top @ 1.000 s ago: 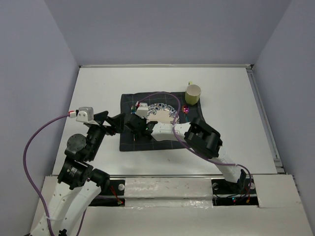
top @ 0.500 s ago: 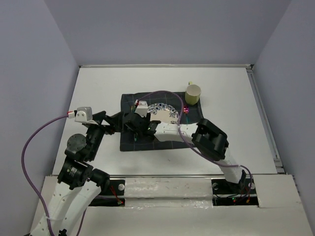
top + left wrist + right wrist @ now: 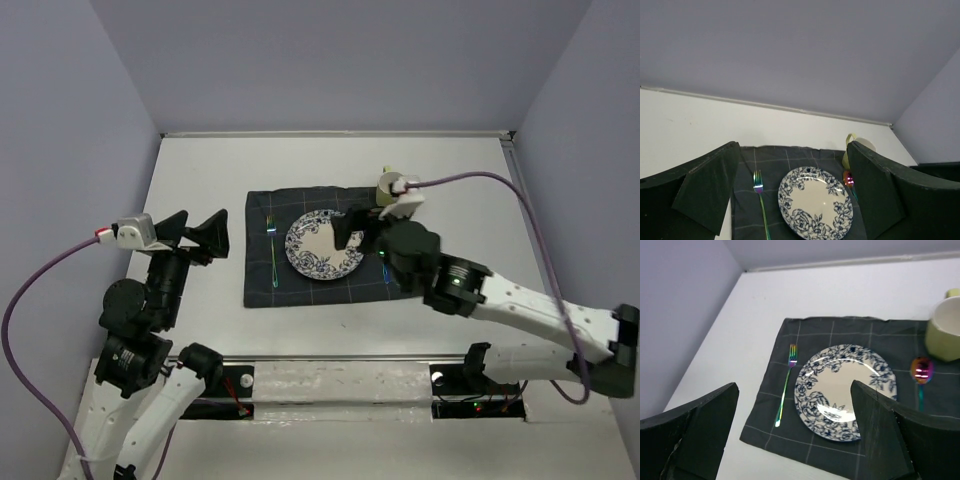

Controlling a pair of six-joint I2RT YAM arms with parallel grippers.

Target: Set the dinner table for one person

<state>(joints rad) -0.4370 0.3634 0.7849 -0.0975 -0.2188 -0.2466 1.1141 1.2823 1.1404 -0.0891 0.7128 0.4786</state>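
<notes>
White and matte, the dinner table (image 3: 220,165) lies below both sets of jaws, and neither touches it. The left gripper (image 3: 197,228) hangs above the bare left part of the tabletop, just beside the left edge of a dark grid-lined cloth (image 3: 265,285). Its two fingers are spread wide with nothing between them. The right gripper (image 3: 794,387) hovers over the right side of that cloth, gaping just as wide and holding nothing. The left arm rises from its base at the near edge and bends forward, its wrist pointing toward the table's middle. The right arm stretches high from the near right corner and reaches leftward across the table. The tabletop is a plain rectangle bounded by lavender walls, bare except at its centre. There the cloth lies flat, with a blue-patterned plate (image 3: 323,245) on it. An iridescent fork (image 3: 785,390) lies left of the plate and a spoon (image 3: 921,371) lies to its right. A yellow-green mug (image 3: 946,330) stands at the cloth's far right corner.
</notes>
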